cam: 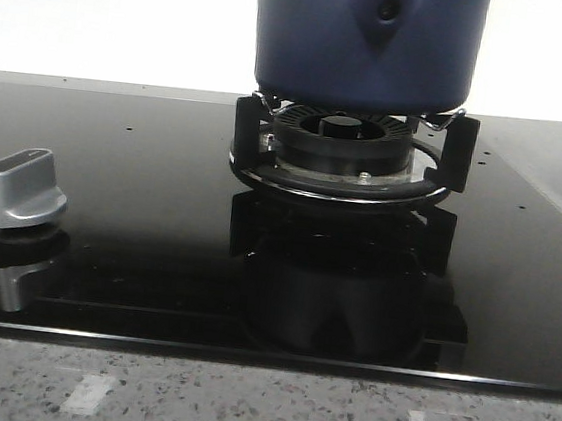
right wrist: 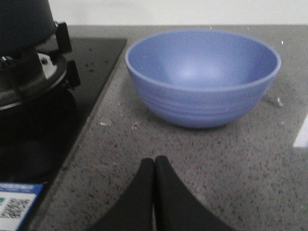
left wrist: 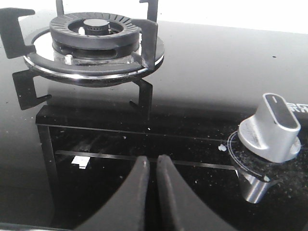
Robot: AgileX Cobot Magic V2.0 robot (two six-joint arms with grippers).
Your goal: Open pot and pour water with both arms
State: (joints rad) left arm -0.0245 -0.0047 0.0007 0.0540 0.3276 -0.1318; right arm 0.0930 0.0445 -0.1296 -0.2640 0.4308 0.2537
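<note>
The dark navy pot [cam: 309, 43] stands on the burner's supports at the back middle of the hob. Its pointed handle mount [cam: 385, 15] faces me, and its top is cut off by the frame. An edge of the pot [right wrist: 24, 19] also shows in the right wrist view. Only the tip of my right gripper appears in the front view, at the right edge. My left gripper [left wrist: 153, 160] is shut and empty, low over the black glass, between a second, bare burner [left wrist: 94, 41] and the silver knob [left wrist: 272, 127]. My right gripper [right wrist: 154, 160] is shut and empty over the speckled counter, short of a lighter blue bowl [right wrist: 202, 77].
The burner [cam: 340, 141] has black metal supports around it. A silver knob [cam: 22, 188] stands at the hob's left. The glass hob [cam: 135, 256] ends at a grey stone counter [cam: 260, 409] in front. A QR label [right wrist: 14, 207] lies at the hob's right edge.
</note>
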